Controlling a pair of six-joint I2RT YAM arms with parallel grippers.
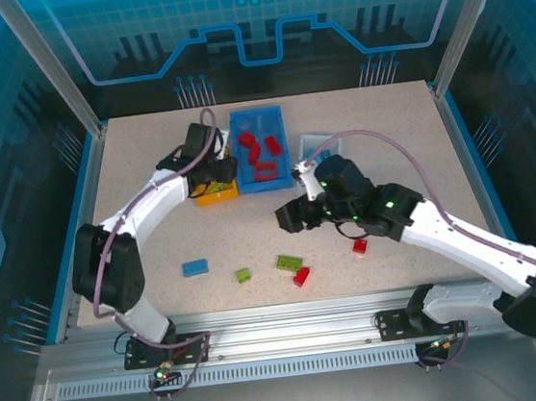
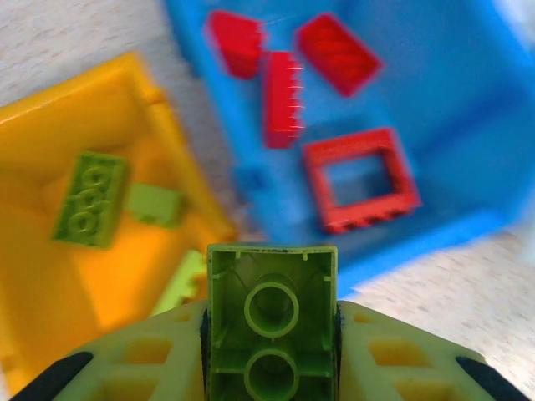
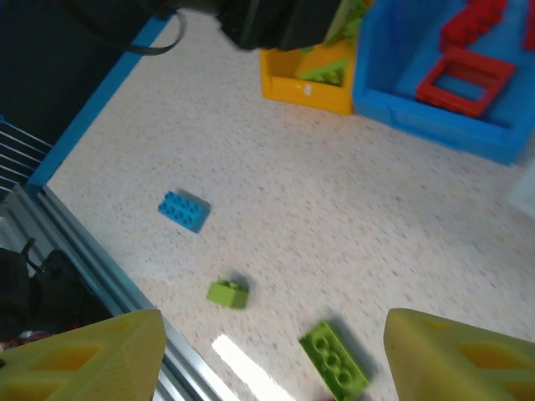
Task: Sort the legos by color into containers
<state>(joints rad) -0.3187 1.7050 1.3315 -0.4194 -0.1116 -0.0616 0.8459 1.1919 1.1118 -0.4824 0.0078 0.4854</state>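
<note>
My left gripper point(image 2: 272, 316) is shut on a lime green lego point(image 2: 272, 276), hollow underside up, and hangs over the near edge of the yellow-orange container point(image 2: 50, 125), which holds green legos point(image 2: 90, 199). The blue container point(image 1: 257, 124) beside it holds several red legos point(image 2: 358, 178). My right gripper point(image 3: 272, 326) stands open above the table with nothing between its fingers. Below it lie a long green lego point(image 3: 334, 359), a small green lego point(image 3: 227, 293) and a light blue lego point(image 3: 182, 210). From above, the left gripper point(image 1: 209, 176) is at the yellow bin and the right gripper point(image 1: 287, 218) is mid-table.
Two red legos point(image 1: 302, 276) point(image 1: 359, 246) lie loose near the front of the table. The white container point(image 1: 312, 142) stands right of the blue one, partly behind my right arm. A metal rail point(image 1: 284, 339) runs along the near edge.
</note>
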